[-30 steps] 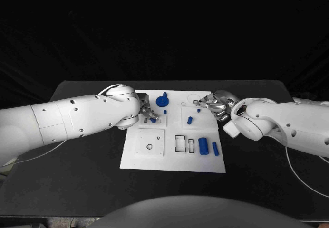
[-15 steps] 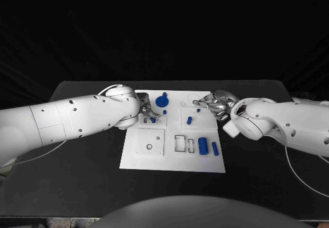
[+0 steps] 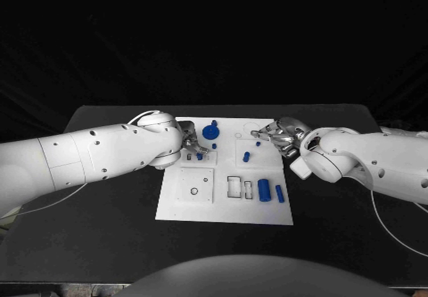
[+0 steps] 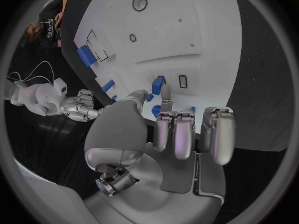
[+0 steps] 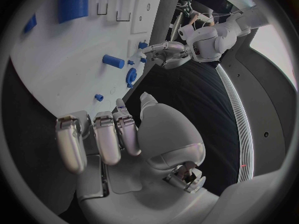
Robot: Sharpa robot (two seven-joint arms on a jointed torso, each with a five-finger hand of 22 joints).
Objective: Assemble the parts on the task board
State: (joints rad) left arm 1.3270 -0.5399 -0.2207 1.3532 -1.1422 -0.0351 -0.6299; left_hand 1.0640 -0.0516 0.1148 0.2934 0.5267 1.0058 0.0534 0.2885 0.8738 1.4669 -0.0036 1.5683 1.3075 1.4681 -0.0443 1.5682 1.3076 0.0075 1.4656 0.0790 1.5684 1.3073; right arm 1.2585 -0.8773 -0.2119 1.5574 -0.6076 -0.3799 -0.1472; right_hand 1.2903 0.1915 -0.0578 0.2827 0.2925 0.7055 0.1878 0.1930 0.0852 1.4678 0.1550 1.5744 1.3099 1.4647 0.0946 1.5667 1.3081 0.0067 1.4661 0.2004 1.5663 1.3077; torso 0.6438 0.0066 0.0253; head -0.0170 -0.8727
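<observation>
The white task board [image 3: 223,207] lies mid-table. My left hand [image 3: 193,147] is over its far left part. In the left wrist view that hand [image 4: 177,134] has its thumb and a finger at an upright blue piece [image 4: 159,82], beside a small loose blue part, with the other fingers curled. My right hand [image 3: 276,136] hovers at the board's far right edge with its fingers curled in and nothing in them [image 5: 118,134], close to a small blue peg [image 5: 99,97]. A blue round part [image 3: 210,132], a short blue cylinder [image 3: 246,157] and a thick blue cylinder [image 3: 264,189] sit on the board.
A long blue piece [image 3: 280,193] lies by the thick cylinder, next to two rectangular slots [image 3: 234,185]. A raised white square with a round hole [image 3: 195,185] takes up the board's near left. Black table [image 3: 107,216] surrounds the board. Thin white cables [image 3: 393,229] trail from both arms.
</observation>
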